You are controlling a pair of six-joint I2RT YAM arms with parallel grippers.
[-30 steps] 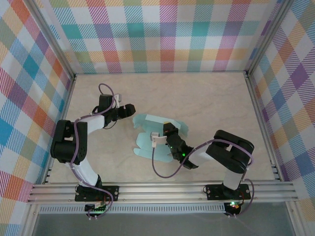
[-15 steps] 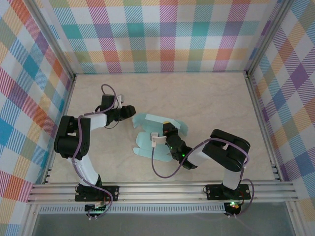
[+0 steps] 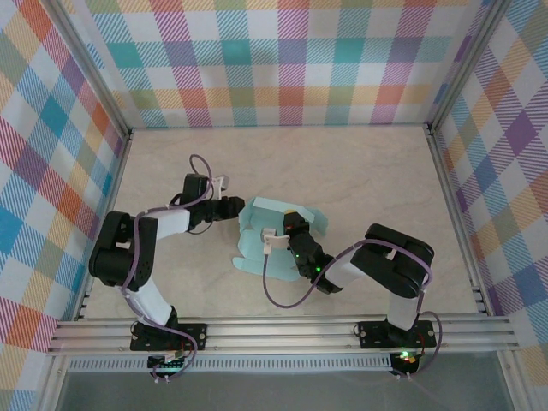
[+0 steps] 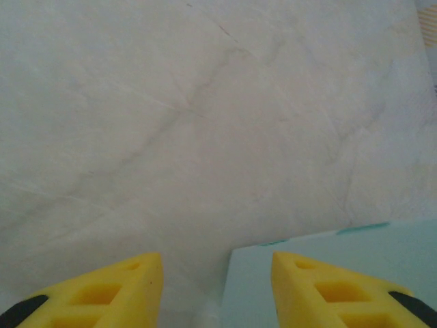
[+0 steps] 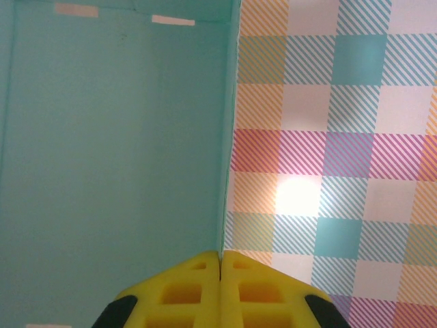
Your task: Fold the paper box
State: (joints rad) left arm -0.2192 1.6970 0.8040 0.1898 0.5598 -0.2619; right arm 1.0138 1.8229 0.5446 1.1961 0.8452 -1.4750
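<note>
Closing in since a second ago, the left gripper (image 3: pixel 233 206), jaws narrower yet apart, reaches the paper box (image 3: pixel 254 229) at its left edge; the right gripper (image 5: pixel 220 258) stays pinching its wall.

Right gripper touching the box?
Touching. Right wrist view: the box wall's edge runs straight down into the seam between the shut fingers of the right gripper.

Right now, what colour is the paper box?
The paper box is plain pale mint-teal, with no pattern. It shows best in the right wrist view.
</note>
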